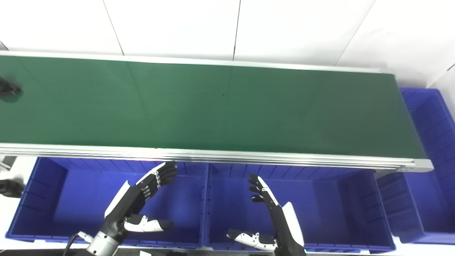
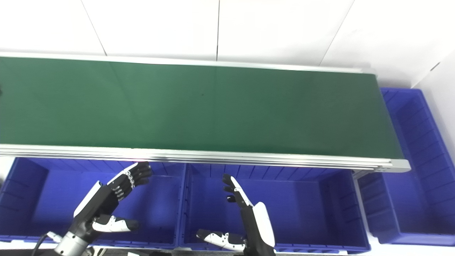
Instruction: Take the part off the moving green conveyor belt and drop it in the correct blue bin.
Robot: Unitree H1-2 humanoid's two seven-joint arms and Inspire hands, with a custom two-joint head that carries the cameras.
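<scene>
— What is the belt (image 1: 213, 106) made of?
— A matt green sheet, smooth, set in a frame (image 1: 220, 156) of brushed silvery metal that catches the light.
— And the bins (image 1: 320, 199) just below that frame?
— Blue moulded plastic, slightly glossy, with ribbed walls.
— The hands?
— The left hand (image 1: 142, 199) and right hand (image 1: 270, 209) show hard shells, glossy white and matt black.
— Behind the belt?
— Smooth white panels (image 1: 177, 25).

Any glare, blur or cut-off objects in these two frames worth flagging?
Left eye view: a bright glare streak runs along the silver aluminium conveyor rail; the small black part is soft and cropped at the left edge. Right eye view: the same rail glare; the part is nearly out of frame. Both open hands look sharp.
</scene>
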